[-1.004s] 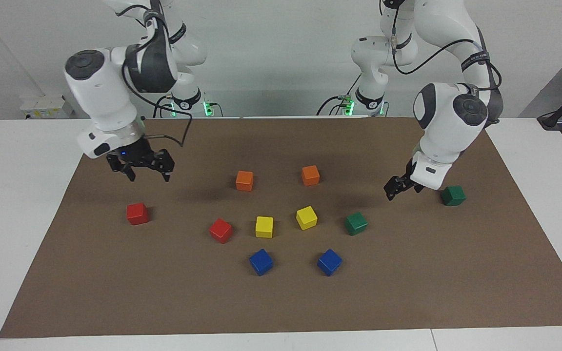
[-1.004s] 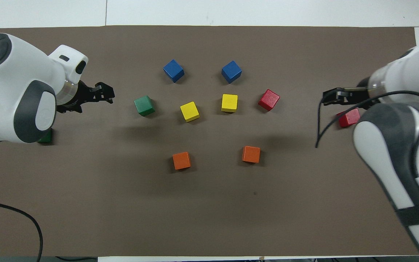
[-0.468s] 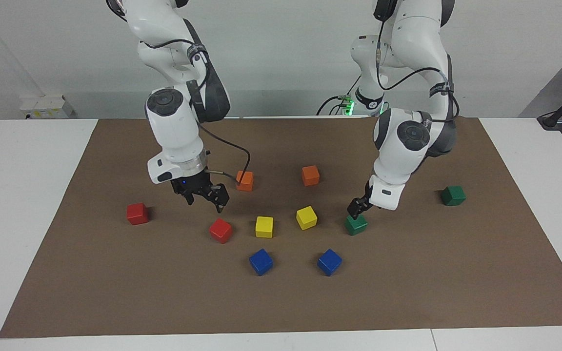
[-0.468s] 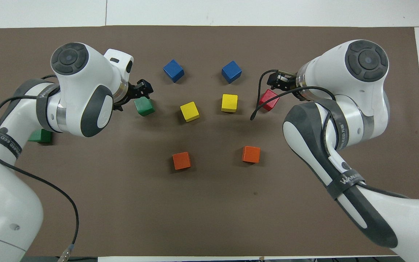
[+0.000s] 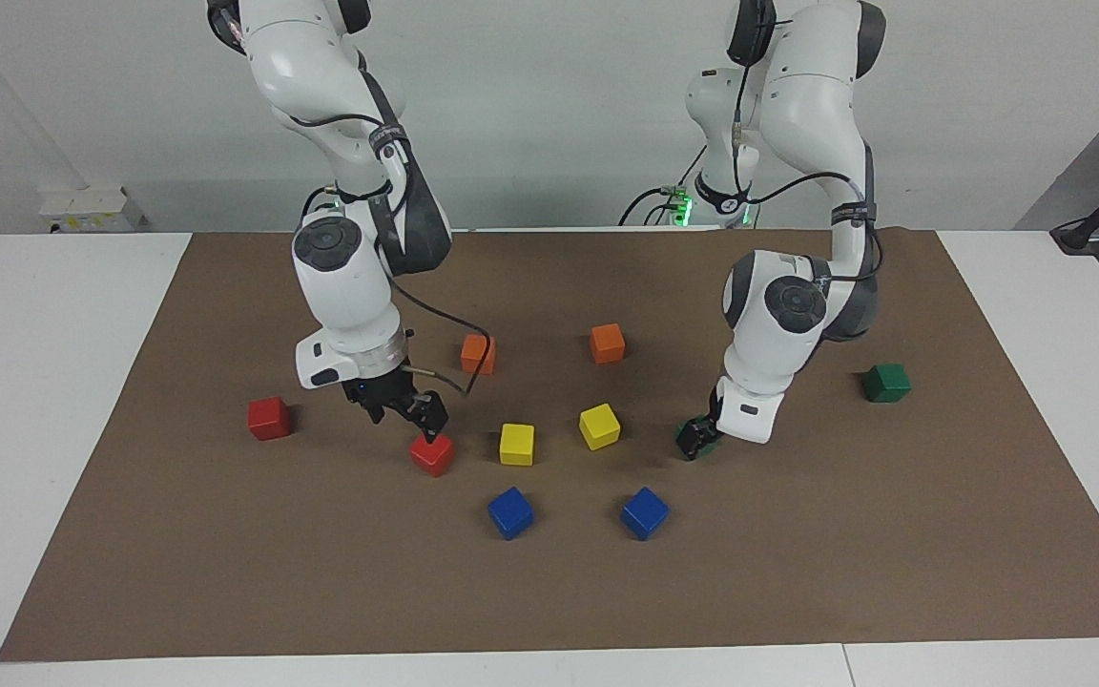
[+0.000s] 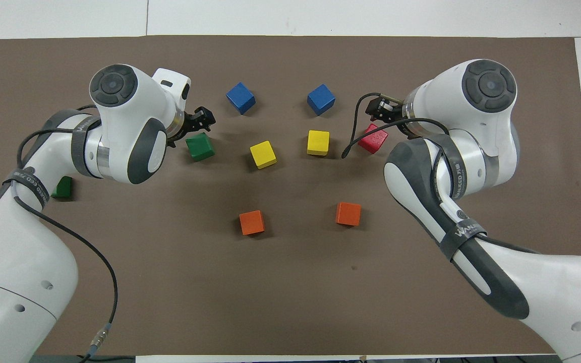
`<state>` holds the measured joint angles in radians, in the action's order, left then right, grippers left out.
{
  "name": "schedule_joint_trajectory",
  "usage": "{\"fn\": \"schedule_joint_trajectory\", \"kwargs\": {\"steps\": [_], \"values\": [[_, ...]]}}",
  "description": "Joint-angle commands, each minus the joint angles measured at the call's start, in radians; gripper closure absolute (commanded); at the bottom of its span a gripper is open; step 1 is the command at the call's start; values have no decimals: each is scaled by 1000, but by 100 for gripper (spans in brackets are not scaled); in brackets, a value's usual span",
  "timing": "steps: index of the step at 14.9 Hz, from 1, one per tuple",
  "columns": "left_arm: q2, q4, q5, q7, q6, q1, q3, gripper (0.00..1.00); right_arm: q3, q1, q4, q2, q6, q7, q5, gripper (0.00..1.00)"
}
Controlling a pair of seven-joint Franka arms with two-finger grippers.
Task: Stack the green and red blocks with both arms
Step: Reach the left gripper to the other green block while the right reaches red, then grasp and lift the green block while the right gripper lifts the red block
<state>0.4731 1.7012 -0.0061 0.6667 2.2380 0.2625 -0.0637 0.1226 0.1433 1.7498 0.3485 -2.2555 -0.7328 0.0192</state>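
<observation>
Reaching down over a brown paper-like mat (image 5: 798,572) on the white table (image 5: 44,401), two large white jointed robot arms work at once, each bringing its small black two-finger claw down toward a cube near the middle of the spread.

The right arm (image 5: 349,277) holds the right gripper (image 5: 408,412) spread open well above the inner bright red glossy cube (image 5: 432,454), fingertips still clear of it; nothing is pinched. The left arm (image 5: 778,315) has the left gripper (image 5: 695,439) just above the inner dark green glossy cube (image 6: 200,146), which is largely hidden in the facing view; its fingers stand apart, and no grip shows yet.

The partner cubes wait well apart from these: the outer red cube (image 5: 269,418) toward the right arm's end of the mat, the outer green cube (image 5: 886,383) toward the left arm's end. Between the two working claws sit two yellow cubes (image 5: 516,444), with two blue cubes (image 5: 510,512) farther from the robots and two orange cubes (image 5: 607,343) nearer to them.

Judging by looks, the red and green blocks are light, rigid and smooth-faced, so they should lift easily but could slip or twist. The safest hold seems to be across two opposite flat sides, at mid-height, fingers square to the faces. The inner red cube sits turned on the mat, so the claw would need to match that angle.
</observation>
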Motion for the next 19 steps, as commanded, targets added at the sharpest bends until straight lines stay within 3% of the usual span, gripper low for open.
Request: {"fn": "schedule_joint_trajectory", "kwargs": {"steps": [1, 5, 7, 8, 9, 10, 11, 16, 19], "values": [[-1, 15, 23, 19, 31, 9, 7, 0, 6, 7, -23, 46, -42, -43, 5, 3], [2, 35, 35, 7, 45, 15, 5, 1, 5, 30, -18, 86, -93, -70, 7, 3], [1, 52, 35, 8, 42, 37, 5, 9, 5, 24, -13, 109, -111, -66, 28, 2], [1, 52, 35, 10, 41, 38, 5, 20, 5, 22, -12, 110, -115, -65, 28, 2], [-1, 57, 34, 10, 43, 44, 5, 43, 5, 21, -1, 110, -127, -60, 30, 2], [-1, 58, 34, 10, 40, 44, 5, 95, 5, 16, 11, 109, -147, -57, 33, 2], [-2, 58, 34, 5, 34, 43, 5, 100, 5, 16, 23, 109, -156, -56, 34, 2], [-17, 12, 34, -1, -46, 24, 4, 100, 5, 16, 46, 107, -177, -53, 36, 2], [-117, 14, 22, -92, -144, -52, -1, 100, 5, 15, 76, 106, -208, -51, 38, 1]]}}
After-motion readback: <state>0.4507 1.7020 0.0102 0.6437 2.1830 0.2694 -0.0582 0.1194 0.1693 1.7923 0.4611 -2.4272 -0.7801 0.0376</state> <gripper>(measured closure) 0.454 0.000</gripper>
